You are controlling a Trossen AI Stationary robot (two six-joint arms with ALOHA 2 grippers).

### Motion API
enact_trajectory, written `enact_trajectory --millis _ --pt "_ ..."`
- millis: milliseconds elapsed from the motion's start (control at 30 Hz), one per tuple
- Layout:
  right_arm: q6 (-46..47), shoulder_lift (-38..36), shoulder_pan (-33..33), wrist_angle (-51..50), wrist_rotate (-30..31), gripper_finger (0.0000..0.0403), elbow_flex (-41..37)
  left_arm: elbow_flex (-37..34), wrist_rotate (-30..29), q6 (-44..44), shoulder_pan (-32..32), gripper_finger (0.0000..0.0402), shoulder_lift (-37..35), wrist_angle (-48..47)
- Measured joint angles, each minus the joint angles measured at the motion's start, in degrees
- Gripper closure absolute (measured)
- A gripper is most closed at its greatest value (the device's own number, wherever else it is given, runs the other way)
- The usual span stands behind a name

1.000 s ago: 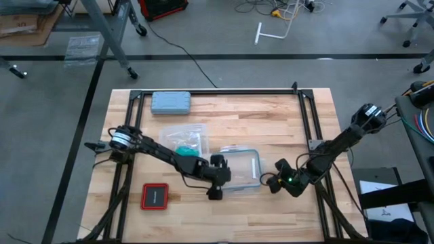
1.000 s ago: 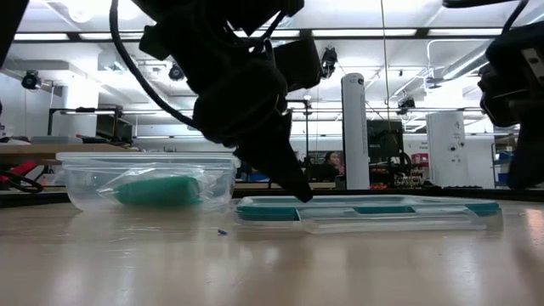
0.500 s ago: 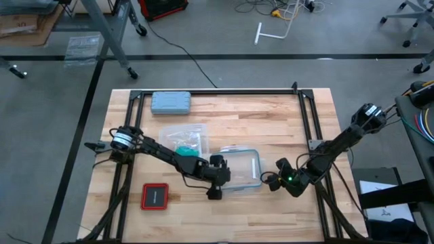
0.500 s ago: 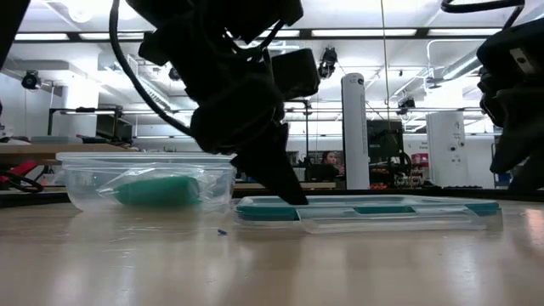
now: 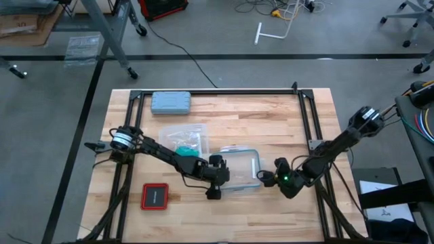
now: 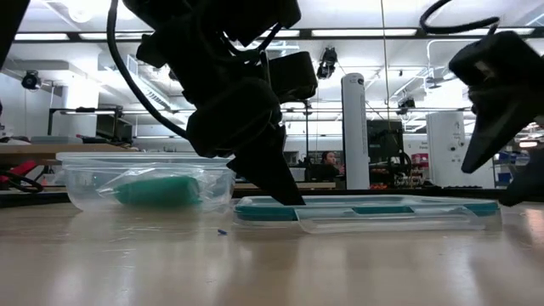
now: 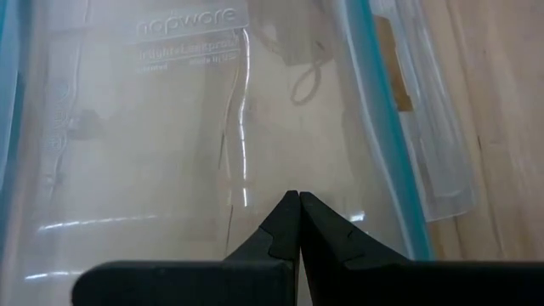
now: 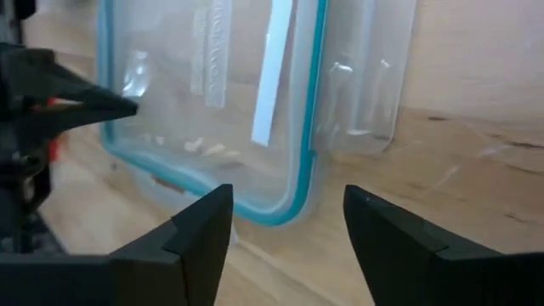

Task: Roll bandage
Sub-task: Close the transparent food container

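The bandage (image 5: 183, 146) is a teal roll lying on the floor of a clear container (image 6: 85, 183) left of centre. To the container's right, a clear lid with a teal rim (image 5: 243, 166) lies flat on the table. My left gripper (image 5: 224, 177) is shut, with its tips down on the lid's left part. At the lid's right edge my right gripper (image 5: 268, 177) is open. In the right wrist view its fingers (image 8: 204, 229) stand apart on either side of the lid's near corner (image 8: 285, 208), touching nothing. My left gripper presses its shut fingertips (image 7: 299, 204) down on the clear face of the lid (image 7: 255, 144), inside the teal rim. The fingers come slanting down from the table's left (image 6: 285, 191). The lid lies flat on the table.
A grey-blue case (image 5: 170, 102) lies at the far left of the table. A red and black square item (image 5: 154, 196) sits near the front left. A black frame (image 5: 217, 93) runs along the table's far and side edges. Bare wood lies far right.
My right gripper has opened and shifted slightly toward the table's left, closer to the lid. The lid, the container and the bandage have stayed where they were.
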Motion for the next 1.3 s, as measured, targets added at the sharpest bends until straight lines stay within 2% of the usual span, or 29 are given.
enact_trajectory --millis 433,833,1100,1300 --pt "1.13 6.04 -5.12 -7.06 -5.76 0.0153 5.76 -0.10 0.38 0.25 0.04 0.0401 -0.02 0.08" --pt "-0.61 6.08 -9.92 -3.27 -9.72 0.0169 5.71 -1.99 -0.06 1.98 0.93 0.0402 -0.13 3.35" --pt "-1.28 6.06 -12.72 -2.36 -11.48 0.0159 5.60 -3.76 -0.11 2.13 1.04 0.0402 -0.22 6.53" --pt "-5.18 7.32 -13.38 -1.07 -12.52 0.0166 5.87 -3.78 -0.02 3.66 1.34 0.0402 -0.22 6.58"
